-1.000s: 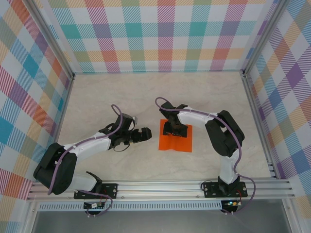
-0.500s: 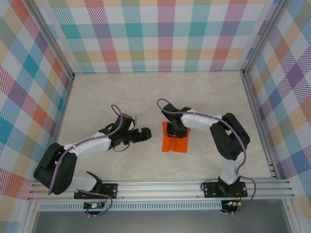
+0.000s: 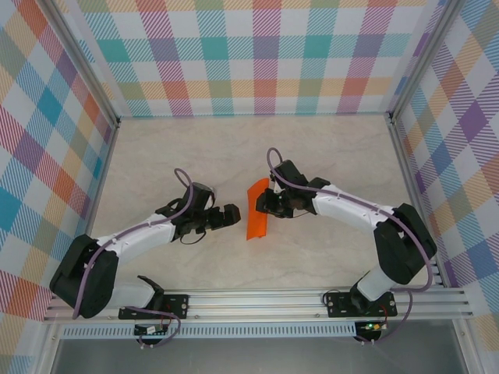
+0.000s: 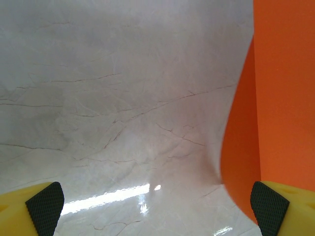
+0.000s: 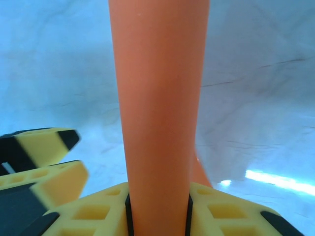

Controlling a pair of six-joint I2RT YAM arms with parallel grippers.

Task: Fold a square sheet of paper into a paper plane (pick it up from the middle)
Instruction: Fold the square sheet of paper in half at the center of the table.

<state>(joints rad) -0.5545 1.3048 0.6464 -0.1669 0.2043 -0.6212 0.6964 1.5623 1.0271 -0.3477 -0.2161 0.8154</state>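
**Right gripper pinching the orange sheet at mid-table**

From overhead I see the right gripper (image 3: pixel 270 204) closed on the square sheet of paper (image 3: pixel 256 210). The sheet is curled into a narrow, upright strip near the centre of the table (image 3: pixel 195 156). The gripper holds it from the sheet's 3 o'clock side. On my right wrist feed the paper rises from between the yellow fingers (image 5: pixel 98 206), squeezed on both faces.

The left gripper (image 3: pixel 231 216) sits at the sheet's 9 o'clock, just beside it but not touching. Its jaws are spread wide, with nothing between the black pads (image 4: pixel 44 201). I cannot tell whether the sheet's lower edge touches the table.
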